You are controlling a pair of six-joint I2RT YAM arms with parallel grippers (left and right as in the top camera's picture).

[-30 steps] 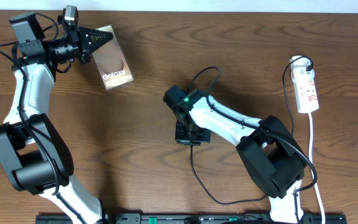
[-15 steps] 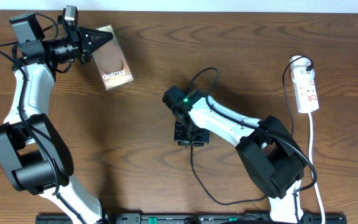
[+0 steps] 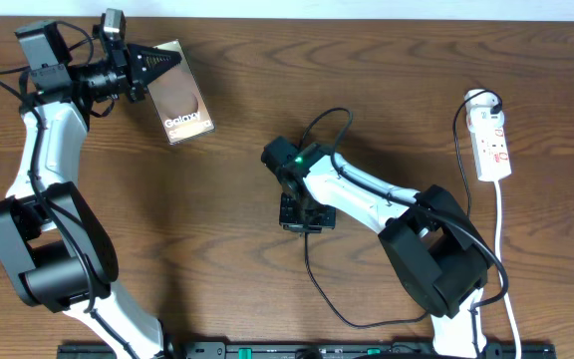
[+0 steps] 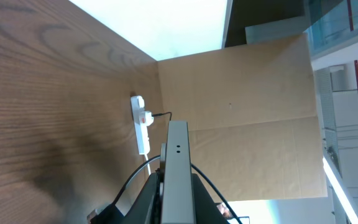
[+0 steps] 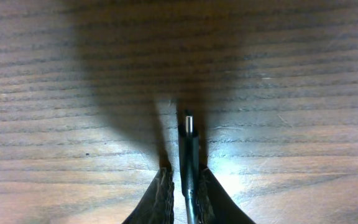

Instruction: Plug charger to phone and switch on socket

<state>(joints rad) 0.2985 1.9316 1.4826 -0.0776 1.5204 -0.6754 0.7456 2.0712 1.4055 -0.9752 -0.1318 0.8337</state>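
The phone (image 3: 184,100), beige-brown with white "Galaxy" lettering, is at the far left, tilted on its edge. My left gripper (image 3: 155,63) is shut on its upper end. In the left wrist view the phone's grey edge (image 4: 178,165) runs out between the fingers (image 4: 178,190). My right gripper (image 3: 301,214) points down at the table's middle and is shut on the charger (image 5: 188,146). The charger's small metal tip (image 5: 189,122) sticks out past the fingers (image 5: 185,180), just above the wood. Its thin black cable (image 3: 315,279) loops round the right arm. The socket (image 3: 492,140) lies at the far right.
The socket's white cord (image 3: 503,249) runs down the right edge, with a black plug in the strip's top end (image 3: 490,100). The socket also shows far off in the left wrist view (image 4: 142,124). A black rail (image 3: 297,350) lines the front edge.
My right gripper has shifted very slightly to the left with the charger in it. The left arm and the phone have not moved.
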